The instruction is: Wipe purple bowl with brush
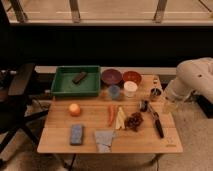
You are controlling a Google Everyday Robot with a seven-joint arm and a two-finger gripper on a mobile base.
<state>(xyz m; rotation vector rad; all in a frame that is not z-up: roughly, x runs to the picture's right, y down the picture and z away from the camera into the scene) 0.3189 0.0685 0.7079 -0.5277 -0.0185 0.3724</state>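
Tray (58,89), green, held a dark block (79,77) at the left. Right of it stood the purple bowl (111,76), beside a red-orange bowl (132,76). Further right the brush (157,123) lay on the table (135,142), and the gripper (149,98) hung by its upper end, jaws spread wide and holding nothing.

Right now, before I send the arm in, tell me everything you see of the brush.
The brush is long and slim with a black handle; its head is too small to make out. It lies flat on the wooden table near the right edge, angled slightly, its far end leaning left. Nothing holds it. The open gripper hangs just right of it, not touching. The purple bowl sits apart, farther back and left.
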